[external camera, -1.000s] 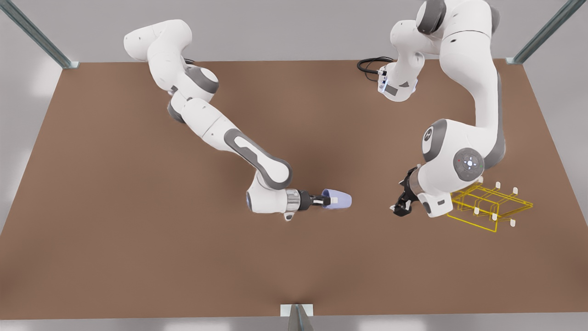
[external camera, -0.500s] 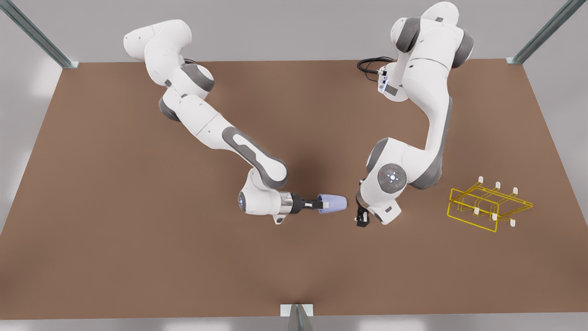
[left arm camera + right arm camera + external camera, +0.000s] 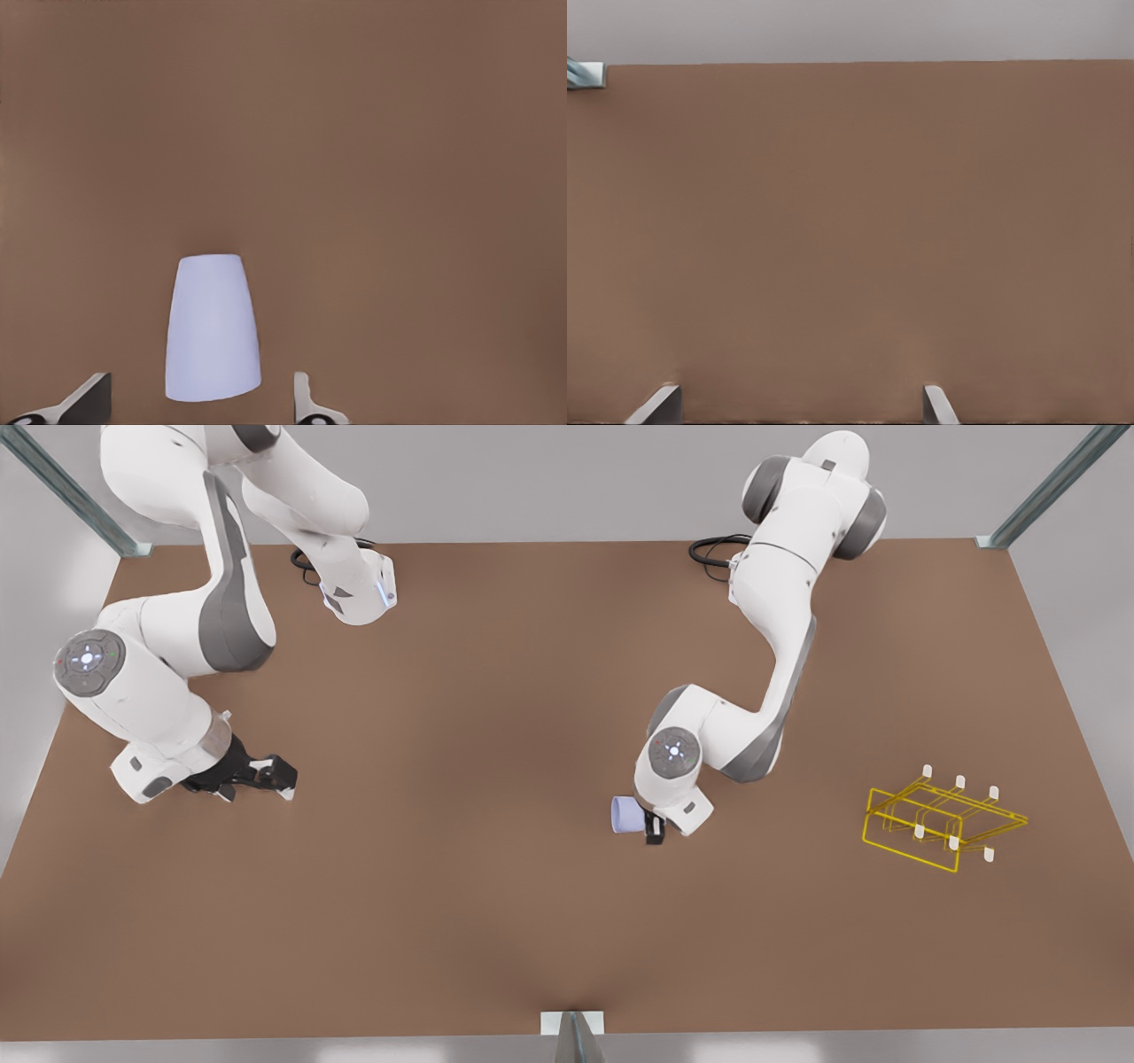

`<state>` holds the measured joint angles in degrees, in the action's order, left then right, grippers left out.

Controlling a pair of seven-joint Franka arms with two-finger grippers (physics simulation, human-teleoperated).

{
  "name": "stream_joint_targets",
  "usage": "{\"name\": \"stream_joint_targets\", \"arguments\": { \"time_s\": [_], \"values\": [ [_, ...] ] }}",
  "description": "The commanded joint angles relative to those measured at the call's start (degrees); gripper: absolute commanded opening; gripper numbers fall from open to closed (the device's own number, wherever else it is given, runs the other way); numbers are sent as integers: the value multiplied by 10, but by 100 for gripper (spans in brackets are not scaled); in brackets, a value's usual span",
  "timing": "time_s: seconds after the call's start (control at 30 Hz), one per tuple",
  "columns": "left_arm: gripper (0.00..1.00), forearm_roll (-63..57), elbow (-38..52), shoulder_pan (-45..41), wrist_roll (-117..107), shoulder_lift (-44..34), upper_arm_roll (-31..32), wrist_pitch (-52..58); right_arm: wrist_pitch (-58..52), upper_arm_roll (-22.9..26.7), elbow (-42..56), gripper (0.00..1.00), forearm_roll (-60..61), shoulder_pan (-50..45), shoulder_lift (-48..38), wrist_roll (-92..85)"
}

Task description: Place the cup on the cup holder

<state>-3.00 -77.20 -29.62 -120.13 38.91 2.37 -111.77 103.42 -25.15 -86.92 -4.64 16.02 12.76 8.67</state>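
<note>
No text, label, brand, number or sign can be read anywhere here, not on either arm, not on the desk (image 3: 496, 921)

Lavender-blue cup (image 3: 625, 815) (yellow cup holder (image 3: 943, 824))
</note>
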Motion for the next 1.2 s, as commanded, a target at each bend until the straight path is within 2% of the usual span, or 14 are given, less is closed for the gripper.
{"name": "stream_joint_targets", "arguments": {
  "time_s": [0.0, 0.17, 0.33, 0.53, 1.17],
  "values": [
    [100, -16, -8, -5, -107, 1, 0, -7, -85, 3, 1, 100, 2, 9, -3, -36],
    [100, -33, -9, -15, -107, 32, 0, -34, -82, 5, 2, 100, -3, 16, 8, -64],
    [100, -53, -31, -18, -107, 52, 0, -74, -83, 5, 53, 100, -3, 16, 22, -65],
    [100, -68, -62, -25, -107, 57, 0, -107, -90, 5, 52, 100, -4, 17, 24, -62],
    [100, -83, -53, -25, -105, 101, 1, -133, -90, 5, 49, 100, -19, 16, 24, -49]
  ]
}}
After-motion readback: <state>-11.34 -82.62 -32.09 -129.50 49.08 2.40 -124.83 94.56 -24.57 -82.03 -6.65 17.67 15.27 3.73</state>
